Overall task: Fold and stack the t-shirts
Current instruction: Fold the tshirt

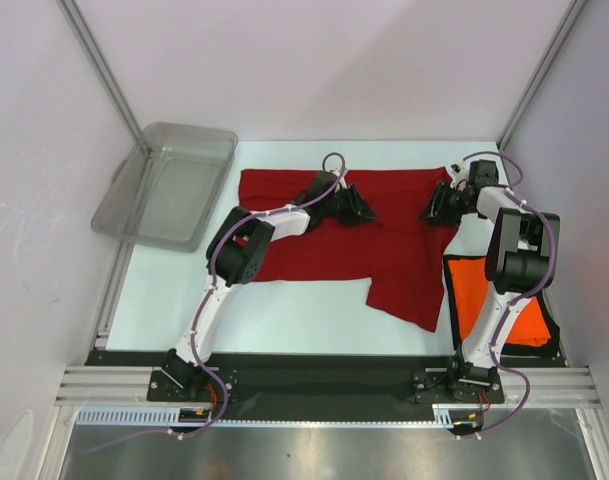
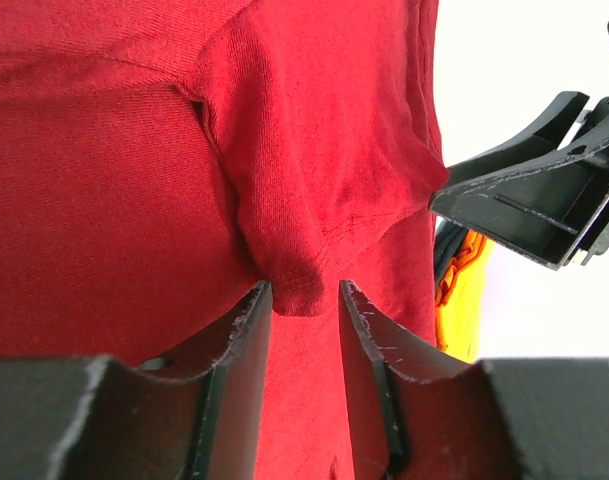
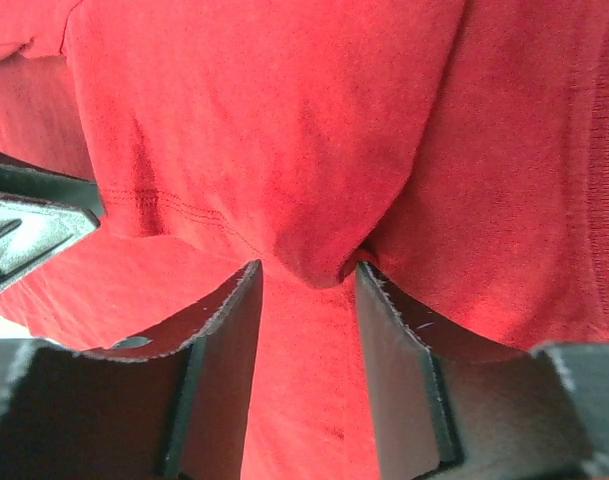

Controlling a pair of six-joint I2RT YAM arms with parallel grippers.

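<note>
The dark red t-shirt lies spread across the middle of the table, with one part reaching toward the near edge on the right. My left gripper is low over its upper middle. In the left wrist view my left gripper has its jaws drawn close on a raised bunch of the red cloth. My right gripper is at the shirt's upper right. In the right wrist view my right gripper is closing on a similar bunch of the cloth. The bright orange t-shirt lies folded at the right, partly under the right arm.
A translucent grey plastic tub stands at the far left, partly off the table edge. Metal frame posts rise at the back corners. The two grippers are close together. The right one shows in the left wrist view, and the left one shows in the right wrist view.
</note>
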